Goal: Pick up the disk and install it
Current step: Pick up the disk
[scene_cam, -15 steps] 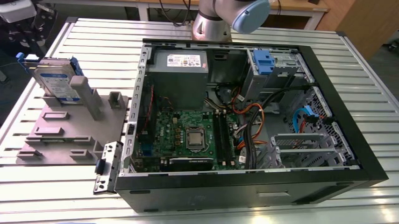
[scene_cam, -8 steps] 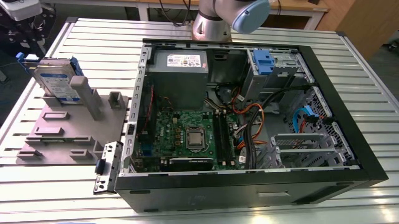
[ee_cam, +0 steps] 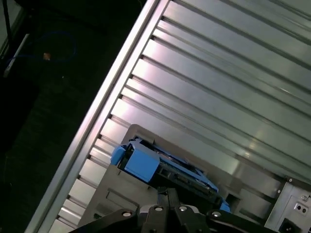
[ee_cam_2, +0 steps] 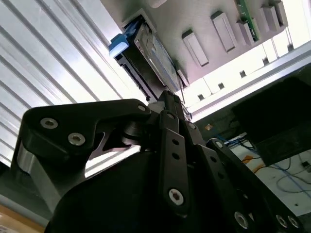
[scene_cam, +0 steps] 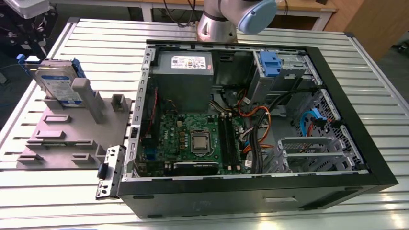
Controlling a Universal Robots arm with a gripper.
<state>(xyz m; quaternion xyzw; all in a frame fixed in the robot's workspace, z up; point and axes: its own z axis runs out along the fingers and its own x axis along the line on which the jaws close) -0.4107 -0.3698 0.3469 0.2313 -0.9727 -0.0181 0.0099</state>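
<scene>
The disk (scene_cam: 61, 84), a silver-grey drive with a white-and-blue label and blue side rails, stands on edge in a grey holder (scene_cam: 70, 139) at the exterior view's left. In both wrist views it lies just past my fingertips, as the disk (ee_cam_2: 150, 48) beside the holder's ribs and as the disk (ee_cam: 165, 167) with its blue rail end showing. My gripper (scene_cam: 32, 33) hangs above and a little behind the disk, apart from it. The black fingers meet at the gripper (ee_cam_2: 166, 97) tip and at the gripper (ee_cam: 168, 192) tip, shut on nothing.
An open computer case (scene_cam: 255, 179) lies on the slatted metal table (scene_cam: 357, 72), with a grey power-supply box (scene_cam: 182, 72) and a drive cage holding a blue-fronted caddy (scene_cam: 270, 64) at its far side. Cables cross the case's middle. The arm's base (scene_cam: 217, 24) stands behind it.
</scene>
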